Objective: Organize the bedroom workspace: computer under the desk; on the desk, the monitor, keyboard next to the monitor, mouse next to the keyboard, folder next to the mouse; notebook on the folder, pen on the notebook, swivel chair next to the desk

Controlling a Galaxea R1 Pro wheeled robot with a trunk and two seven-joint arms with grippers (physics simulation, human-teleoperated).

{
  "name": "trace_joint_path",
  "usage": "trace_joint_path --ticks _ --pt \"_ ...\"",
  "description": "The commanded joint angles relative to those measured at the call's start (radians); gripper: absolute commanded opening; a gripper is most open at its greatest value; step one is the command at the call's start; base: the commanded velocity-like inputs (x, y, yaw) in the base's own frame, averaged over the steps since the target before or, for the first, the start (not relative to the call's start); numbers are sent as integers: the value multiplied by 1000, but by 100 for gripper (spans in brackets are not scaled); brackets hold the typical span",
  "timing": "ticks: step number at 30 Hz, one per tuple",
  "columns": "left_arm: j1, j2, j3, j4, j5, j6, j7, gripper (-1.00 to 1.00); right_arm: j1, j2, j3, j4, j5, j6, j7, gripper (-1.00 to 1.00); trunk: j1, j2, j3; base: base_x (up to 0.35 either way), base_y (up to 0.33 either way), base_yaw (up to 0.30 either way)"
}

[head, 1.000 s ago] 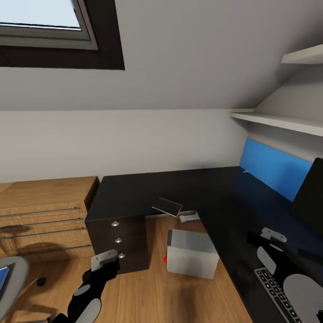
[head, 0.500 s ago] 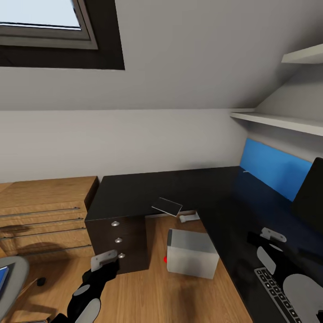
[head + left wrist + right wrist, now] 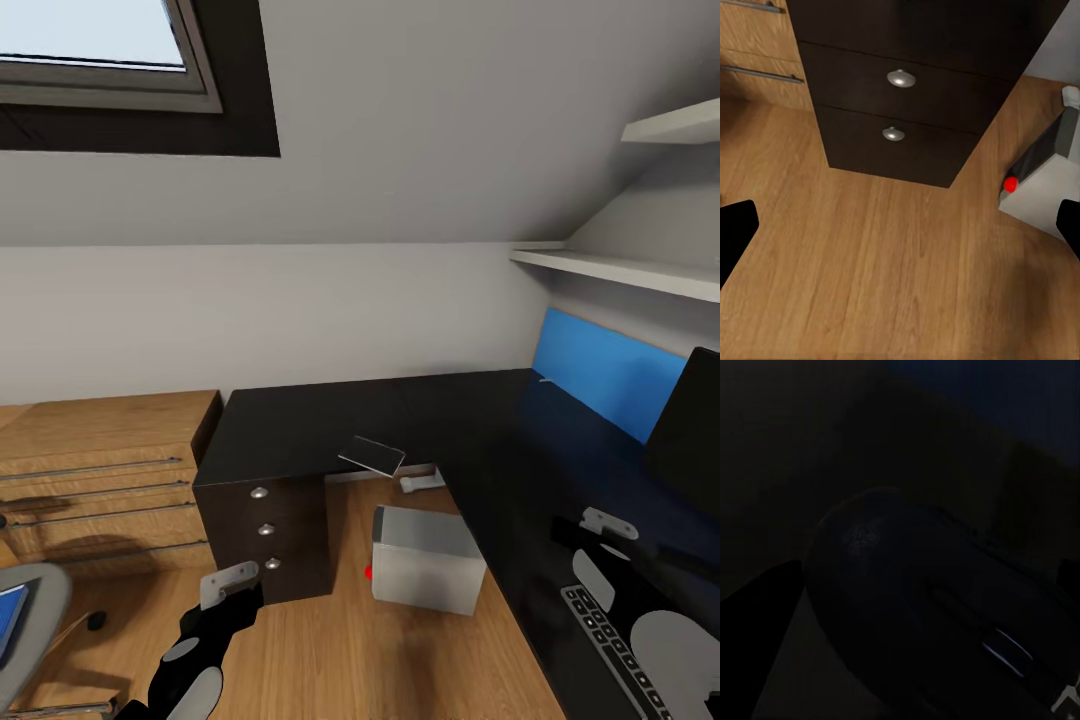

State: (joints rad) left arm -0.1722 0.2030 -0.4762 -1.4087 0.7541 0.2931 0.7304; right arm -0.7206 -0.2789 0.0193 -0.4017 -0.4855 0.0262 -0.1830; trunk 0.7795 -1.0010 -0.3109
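Left hand (image 3: 900, 225) spread open over floor by drawer unit (image 3: 907, 112), right hand (image 3: 922, 607) around mouse (image 3: 922, 622), grip unclear

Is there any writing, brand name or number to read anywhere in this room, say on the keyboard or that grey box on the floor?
No text can be read in these pictures.
keyboard: the keys are too small and blurred to show any legends.
computer: a red dot near its dark end face, no label visible.
mouse: a faint pale streak, no legible mark.
three-drawer unit: plain fronts with round knobs, no writing.
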Motion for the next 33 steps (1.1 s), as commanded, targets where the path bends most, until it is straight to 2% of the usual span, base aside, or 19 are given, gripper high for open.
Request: trace_joint_path --ticks 1,3,4,27,30,33 --pt "-1 1 -2 -2 4 3 7 100 0 0 2 -2 -5 3 -4 -100 0 -1 -1 0 0 0" --pt "-1 1 -2 -2 4 3 7 100 0 0 2 -2 -5 3 -4 -100 0 -1 -1 0 0 0" --pt "-1 1 -2 -2 4 3 7 100 0 0 2 -2 -5 3 -4 100 0 -1 -1 0 0 0" --pt "-1 1 -1 -1 5 3 10 100 0 -3 3 -12 -5 6 -5 100 0 -1 -1 0 0 0" --pt "-1 0 -1 4 5 3 14 100 0 3 8 -34 -5 7 -7 100 0 -1 -1 0 0 0" --pt "-1 -2 -2 38 3 2 14 100 1 28 9 -87 -2 22 -8 100 0 -1 -1 0 0 0"
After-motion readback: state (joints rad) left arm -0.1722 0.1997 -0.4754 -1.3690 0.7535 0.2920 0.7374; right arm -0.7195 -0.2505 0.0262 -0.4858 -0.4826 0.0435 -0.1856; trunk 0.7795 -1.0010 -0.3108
